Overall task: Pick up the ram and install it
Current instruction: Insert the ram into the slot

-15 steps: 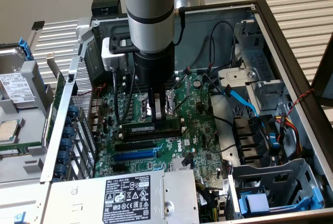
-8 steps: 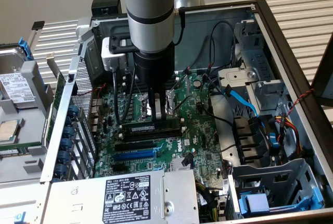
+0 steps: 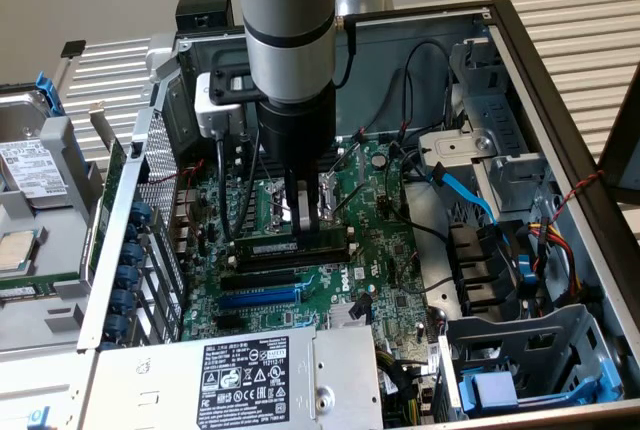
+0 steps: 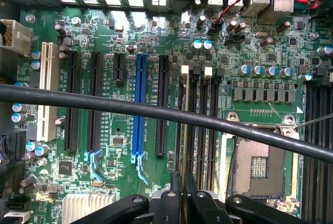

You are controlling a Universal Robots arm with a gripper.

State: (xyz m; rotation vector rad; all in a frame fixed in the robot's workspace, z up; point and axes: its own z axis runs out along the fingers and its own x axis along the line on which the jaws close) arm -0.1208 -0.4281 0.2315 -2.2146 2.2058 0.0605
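Gripper (image 3: 308,222) (image 4: 182,195) is low over the motherboard (image 3: 385,250), jaws closed on the ram (image 3: 285,247) (image 4: 182,146). The stick stands on edge along a memory slot, beside the bare CPU socket (image 4: 258,166) and on the far side of the blue slot (image 3: 258,297) (image 4: 139,83). I cannot tell whether it is fully seated.

Judgement: keep the stick upright and parallel to the slot, press straight down with even load at both ends, and watch that the end clips (image 4: 184,70) close. Avoid the black cable (image 4: 78,98).

Counts: one ram; one blue slot; one CPU socket; apparently four memory slots in this bank; two white clips visible.
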